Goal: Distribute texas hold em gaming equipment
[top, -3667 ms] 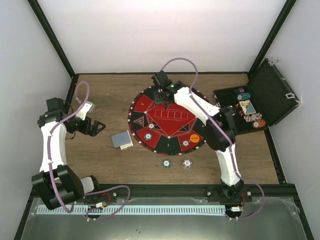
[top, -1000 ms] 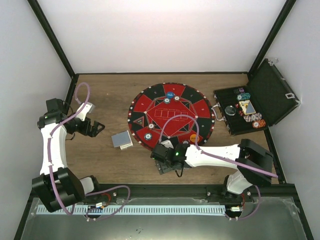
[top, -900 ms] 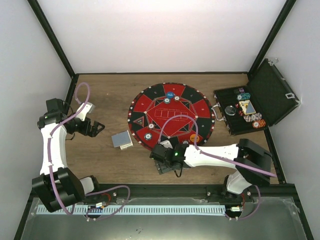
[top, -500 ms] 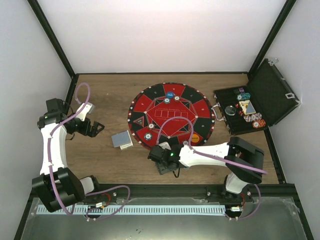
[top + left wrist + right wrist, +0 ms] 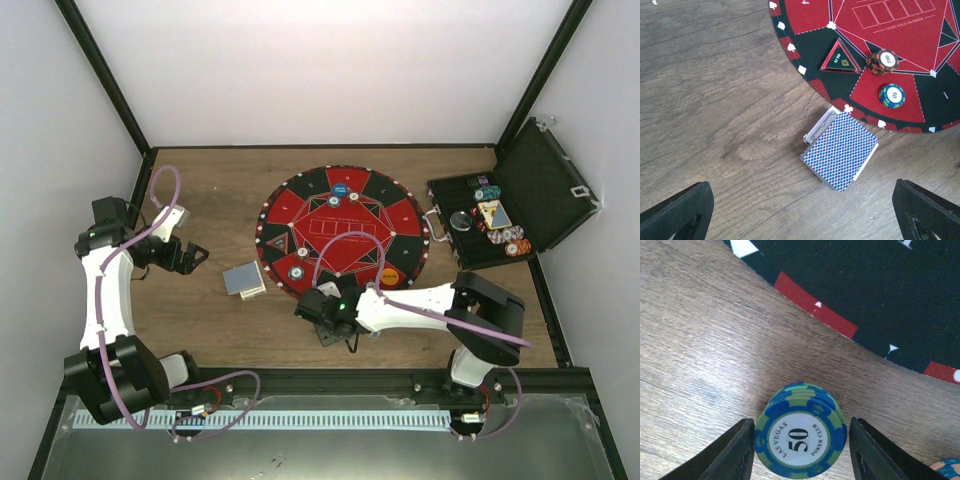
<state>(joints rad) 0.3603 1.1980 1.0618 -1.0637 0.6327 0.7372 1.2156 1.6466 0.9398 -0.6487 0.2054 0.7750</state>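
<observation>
Right claw [image 5: 801, 450] is down at the bench [image 5: 695, 340], jaws apart and straddling a short stack of teal 50 chips [image 5: 800, 432] that sits just off the edge of the red-and-black mat [image 5: 865, 285]. A sliver of wood shows on the right side, so no grip yet. These look like hard, smooth, light discs. Stacked loose they'd likely shear, so I'd pinch opposite rims, low enough to catch the bottom chip.

Left claw [image 5: 800, 210] hangs wide open and empty over the card decks [image 5: 840, 152], which lie on the bench just beside the mat's rim.

The count:
- two decks
- brown 100 stacks [image 5: 881, 61] and two more teal 50 stacks [image 5: 891, 95], all on the mat
- one blue disc [image 5: 341, 189] and one orange disc [image 5: 390, 276]
- one more chip [image 5: 947, 466] peeking in at the corner

Chips in the open case [image 5: 548, 175] are too small to count.
</observation>
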